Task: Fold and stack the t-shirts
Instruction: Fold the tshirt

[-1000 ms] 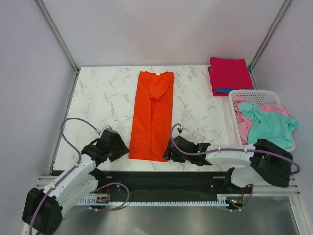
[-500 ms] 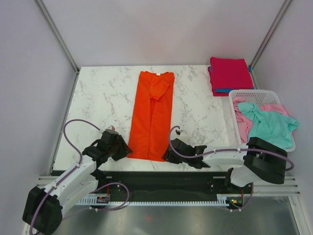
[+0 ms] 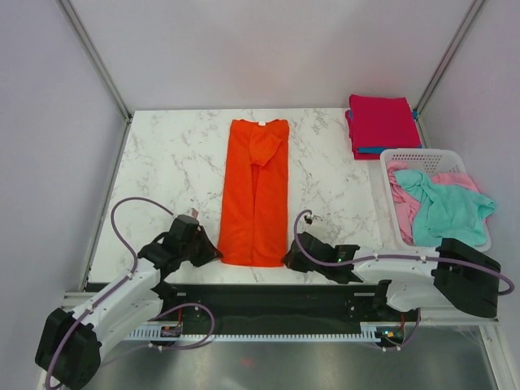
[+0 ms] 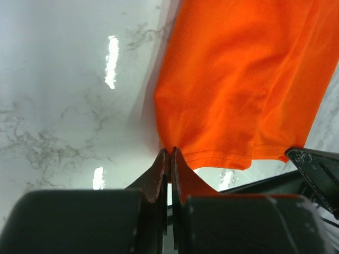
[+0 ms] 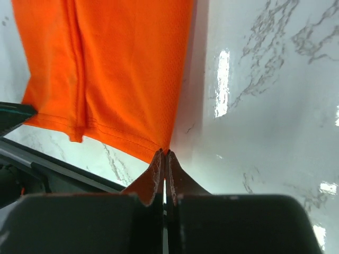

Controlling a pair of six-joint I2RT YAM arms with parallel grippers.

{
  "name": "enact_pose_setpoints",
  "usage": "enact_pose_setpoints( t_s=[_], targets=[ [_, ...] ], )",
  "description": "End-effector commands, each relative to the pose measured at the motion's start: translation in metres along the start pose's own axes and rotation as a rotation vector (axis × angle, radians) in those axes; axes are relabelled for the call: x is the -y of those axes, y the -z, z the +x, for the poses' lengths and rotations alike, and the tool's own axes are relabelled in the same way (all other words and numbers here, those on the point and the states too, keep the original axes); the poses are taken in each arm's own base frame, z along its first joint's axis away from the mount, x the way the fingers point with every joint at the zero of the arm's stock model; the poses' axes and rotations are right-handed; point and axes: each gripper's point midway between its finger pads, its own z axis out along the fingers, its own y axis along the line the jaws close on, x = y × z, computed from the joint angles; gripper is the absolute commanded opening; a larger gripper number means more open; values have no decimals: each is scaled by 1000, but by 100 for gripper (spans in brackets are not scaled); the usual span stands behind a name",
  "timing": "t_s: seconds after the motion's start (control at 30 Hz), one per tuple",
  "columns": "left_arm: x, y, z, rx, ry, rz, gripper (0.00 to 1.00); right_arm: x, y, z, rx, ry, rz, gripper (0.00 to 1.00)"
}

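The orange shirt (image 3: 256, 195), folded into a long narrow strip, lies lengthwise in the middle of the table (image 3: 179, 162), while the left gripper (image 4: 169, 152) and the right gripper (image 5: 164, 153) each pinch tight on their own side's near hem corner.

Bright overhead light leaves glare streaks on the table (image 4: 63, 106), wrist-view foregrounds blurred.
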Motion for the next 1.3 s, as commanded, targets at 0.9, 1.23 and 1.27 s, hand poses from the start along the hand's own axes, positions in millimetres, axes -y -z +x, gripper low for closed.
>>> enact_pose_setpoints(
  t_s=[0.9,1.23,1.27],
  targets=[
    [132,39,-151,93,-201,33,2,-63,28,-234,256,156,91,0],
    [136,-18,-215,6,-207,35,2,-56,-23,-292,225,163,125,0],
    [142,-18,-224,15,-211,51,2,-49,-31,-296,214,154,136,0]
  ],
)
